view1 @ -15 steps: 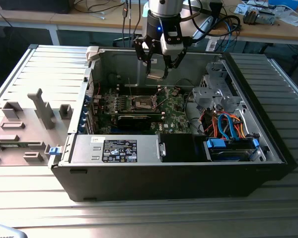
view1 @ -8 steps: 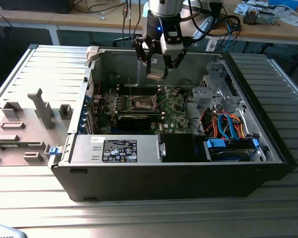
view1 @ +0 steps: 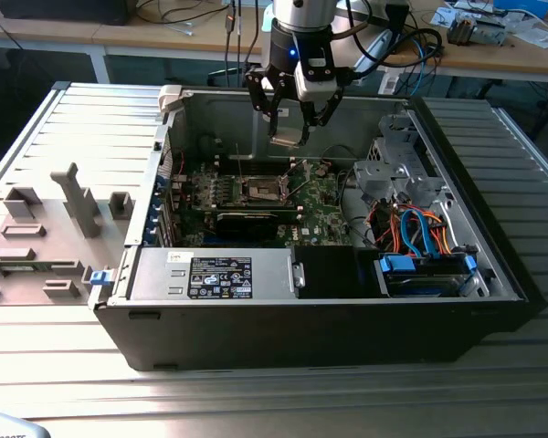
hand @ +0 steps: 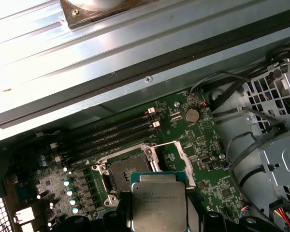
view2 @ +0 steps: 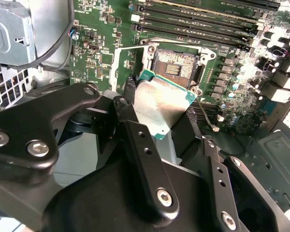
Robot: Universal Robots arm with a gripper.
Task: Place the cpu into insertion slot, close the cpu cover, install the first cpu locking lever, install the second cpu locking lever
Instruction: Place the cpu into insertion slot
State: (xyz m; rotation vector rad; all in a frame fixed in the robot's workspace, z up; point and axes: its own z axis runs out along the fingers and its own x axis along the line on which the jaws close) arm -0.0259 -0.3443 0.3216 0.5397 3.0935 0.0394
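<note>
Above the green circuit board [view1: 320,205], with black gripper [view1: 290,126] clenched on the flat silvery square cpu [hand: 158,205]: hold level, match corners to the dark-centred square insertion slot [hand: 124,173].

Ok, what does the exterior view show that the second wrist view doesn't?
Exterior view: the whole open case, its power supply, and the gripper hanging above the board. Second wrist view: the slot with its dark centre bare, and the cpu with its green edge. Both: the gripper shut on the cpu, above the slot, not seated.
</note>
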